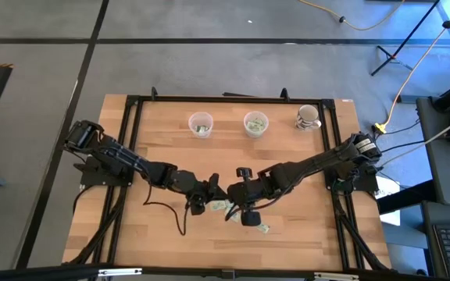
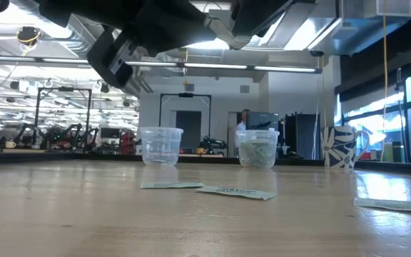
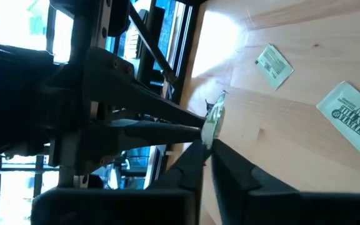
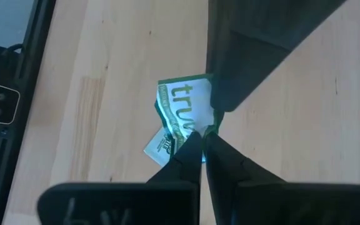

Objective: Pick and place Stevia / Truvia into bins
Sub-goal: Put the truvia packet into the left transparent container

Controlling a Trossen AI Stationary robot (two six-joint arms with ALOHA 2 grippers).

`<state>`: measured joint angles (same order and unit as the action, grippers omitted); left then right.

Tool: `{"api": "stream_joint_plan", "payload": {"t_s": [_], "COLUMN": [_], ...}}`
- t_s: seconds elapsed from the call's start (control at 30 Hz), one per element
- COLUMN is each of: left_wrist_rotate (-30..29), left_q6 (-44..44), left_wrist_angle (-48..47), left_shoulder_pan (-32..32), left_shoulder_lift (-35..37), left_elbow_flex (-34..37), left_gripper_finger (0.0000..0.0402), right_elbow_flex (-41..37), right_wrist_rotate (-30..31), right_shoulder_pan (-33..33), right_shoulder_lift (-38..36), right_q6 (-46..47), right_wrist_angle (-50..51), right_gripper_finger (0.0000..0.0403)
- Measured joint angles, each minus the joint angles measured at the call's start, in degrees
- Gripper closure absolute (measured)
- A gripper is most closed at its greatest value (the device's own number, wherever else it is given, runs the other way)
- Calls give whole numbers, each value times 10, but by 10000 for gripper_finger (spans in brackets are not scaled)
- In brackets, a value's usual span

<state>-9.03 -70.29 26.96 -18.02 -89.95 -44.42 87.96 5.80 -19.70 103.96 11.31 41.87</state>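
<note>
Right gripper (image 4: 204, 142) pinches a green-and-white paper Truvia sachet (image 4: 181, 107) above the wooden table (image 1: 162, 140). Left gripper (image 3: 209, 142) closes on the same sachet (image 3: 214, 119) edge-on. Loose sachets (image 2: 237, 191) lie short of two translucent plastic cups (image 1: 201, 124).

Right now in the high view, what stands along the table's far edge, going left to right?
Left cup → right cup → mug. Both cups hold sachets already.
</note>
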Motion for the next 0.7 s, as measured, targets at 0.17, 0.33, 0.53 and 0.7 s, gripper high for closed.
{"api": "stream_joint_plan", "payload": {"t_s": [0.17,0.33,0.53,0.7], "left_wrist_rotate": [-2,-4,-6,-29], "left_q6": [0,0,6,44], "left_wrist_angle": [0,0,-2,-2], "left_shoulder_pan": [0,0,0,0], "left_shoulder_lift": [0,0,0,0], "left_elbow_flex": [0,0,0,0], "left_gripper_finger": [397,399,399,399], "right_elbow_flex": [0,0,1,1], "right_wrist_rotate": [0,6,20,51], "right_shoulder_pan": [0,0,0,0], "right_shoulder_lift": [0,0,0,0], "right_q6": [1,6,26,65], "right_wrist_angle": [0,1,39,89], "right_gripper_finger": [389,387,339,284]}}
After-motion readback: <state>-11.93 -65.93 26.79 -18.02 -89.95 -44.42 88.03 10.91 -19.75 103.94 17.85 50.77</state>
